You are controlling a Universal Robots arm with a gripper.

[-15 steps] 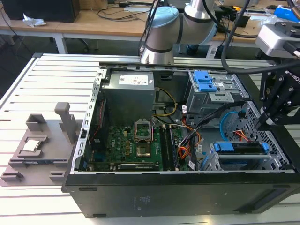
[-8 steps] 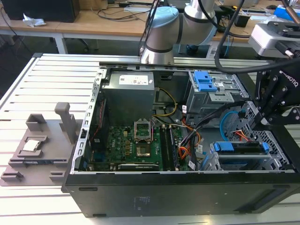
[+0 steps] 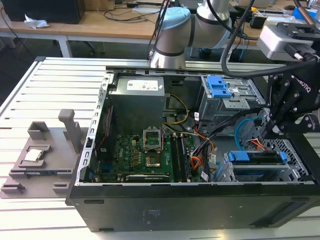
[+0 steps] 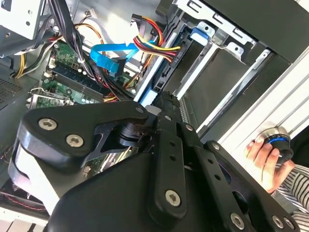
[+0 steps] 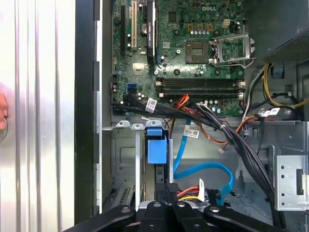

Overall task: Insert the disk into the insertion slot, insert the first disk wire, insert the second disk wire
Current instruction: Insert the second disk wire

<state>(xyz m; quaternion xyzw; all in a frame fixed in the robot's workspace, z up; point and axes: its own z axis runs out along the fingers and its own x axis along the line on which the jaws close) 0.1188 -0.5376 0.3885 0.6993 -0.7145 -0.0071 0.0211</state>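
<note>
**A:** Where does the gripper [image 5: 169,191] stand?

**B:** Just above the open case [image 3: 175,207], right by the disk [image 3: 255,159]. It is together, but I cannot tell whether it is clamped on anything.

**A:** And the disk?

**B:** It appears to lie in the insertion slot [image 3: 295,149], at the exterior view's right. The first disk wire [image 3: 257,144] runs just beside the gripper. The second disk wire [image 5: 205,167] curls in a free loop nearby.

**A:** How is this done well?

**B:** I judge the first wire is the step in hand. Keep its connector square to the disk's port, press straight and slowly, and keep the blue loop from getting trapped.

**A:** The count?

**B:** One disk, one slot, one taller cage [image 3: 237,102] and two disk wires. Outside the case, one person's hand [image 4: 265,162] is on a knob [image 4: 277,142].
</note>
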